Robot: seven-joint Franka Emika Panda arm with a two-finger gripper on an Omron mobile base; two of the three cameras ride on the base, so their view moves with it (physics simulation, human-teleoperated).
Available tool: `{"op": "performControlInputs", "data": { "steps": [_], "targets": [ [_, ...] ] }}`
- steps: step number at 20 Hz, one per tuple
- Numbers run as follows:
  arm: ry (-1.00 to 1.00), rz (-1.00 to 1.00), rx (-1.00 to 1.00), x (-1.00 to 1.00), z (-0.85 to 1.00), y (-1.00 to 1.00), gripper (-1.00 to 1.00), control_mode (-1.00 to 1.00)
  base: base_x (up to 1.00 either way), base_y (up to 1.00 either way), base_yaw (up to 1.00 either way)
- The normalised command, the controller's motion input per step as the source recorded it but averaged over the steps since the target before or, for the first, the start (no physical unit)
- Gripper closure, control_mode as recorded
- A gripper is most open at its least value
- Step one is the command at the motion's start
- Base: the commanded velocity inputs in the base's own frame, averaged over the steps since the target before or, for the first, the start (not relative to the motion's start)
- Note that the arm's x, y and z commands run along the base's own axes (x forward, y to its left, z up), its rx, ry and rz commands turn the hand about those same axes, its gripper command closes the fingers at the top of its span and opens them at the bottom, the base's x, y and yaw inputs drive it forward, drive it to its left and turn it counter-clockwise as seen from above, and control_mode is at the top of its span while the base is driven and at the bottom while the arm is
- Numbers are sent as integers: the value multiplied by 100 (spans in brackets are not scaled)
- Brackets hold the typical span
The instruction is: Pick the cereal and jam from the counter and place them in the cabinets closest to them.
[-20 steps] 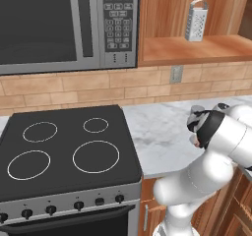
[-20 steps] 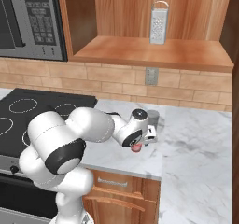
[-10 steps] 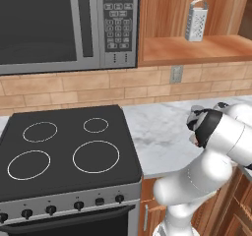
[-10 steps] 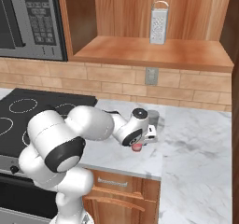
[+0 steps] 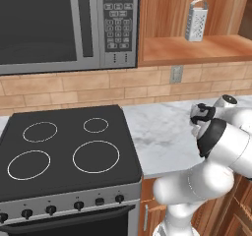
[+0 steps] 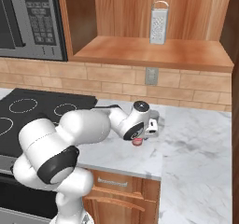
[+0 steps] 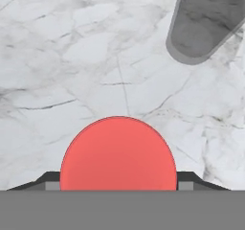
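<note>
Marbled stone bench (image 6: 196, 148) beside a black stove (image 5: 64, 151), open wooden cabinet (image 6: 149, 52) above holding a grater (image 6: 158, 22). The fingers (image 7: 191, 178) sit close against either side of the red jam jar (image 7: 118, 155), apparently clamped on it just above the bench. Risks: a shallow hold slipping during the lift, or the jar striking the cabinet's shelf edge.

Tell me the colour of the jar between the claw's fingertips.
Red; the jam shows best in the hand view.
</note>
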Motion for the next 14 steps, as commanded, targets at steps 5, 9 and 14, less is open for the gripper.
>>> {"op": "performControlInputs", "data": {
  "steps": [5, 9, 14],
  "targets": [
    [0, -6, 0, -7, 52, 0, 100, -100, 0, 0, 0],
    [0, -6, 0, -14, 47, 0, 100, -100, 0, 0, 0],
    [0, -6, 0, -23, 44, 0, 100, -100, 0, 0, 0]
  ]
}}
